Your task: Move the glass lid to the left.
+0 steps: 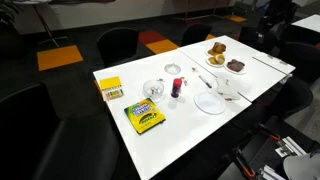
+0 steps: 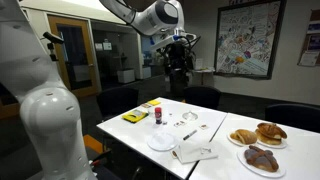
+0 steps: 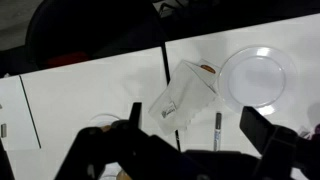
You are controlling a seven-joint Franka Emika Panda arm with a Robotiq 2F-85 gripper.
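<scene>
The glass lid (image 1: pixel 154 90) is round and transparent. It lies on the white table (image 1: pixel 180 125) between a small yellow box (image 1: pixel 110 89) and a red-capped bottle (image 1: pixel 177 87). I cannot make it out clearly in the wrist view. My gripper (image 2: pixel 178 66) hangs high above the table's far side, well clear of everything. In the wrist view its fingers (image 3: pixel 200 125) are wide apart and empty, above a white napkin (image 3: pixel 180 100) and a marker (image 3: pixel 218 130).
A yellow crayon box (image 1: pixel 145 117) lies near the front edge. A flat white plate (image 1: pixel 210 102) (image 3: pixel 255 75) sits next to the napkin (image 1: pixel 230 92). Plates of pastries (image 1: pixel 217 50) (image 2: pixel 258 133) stand at one end. Dark chairs surround the table.
</scene>
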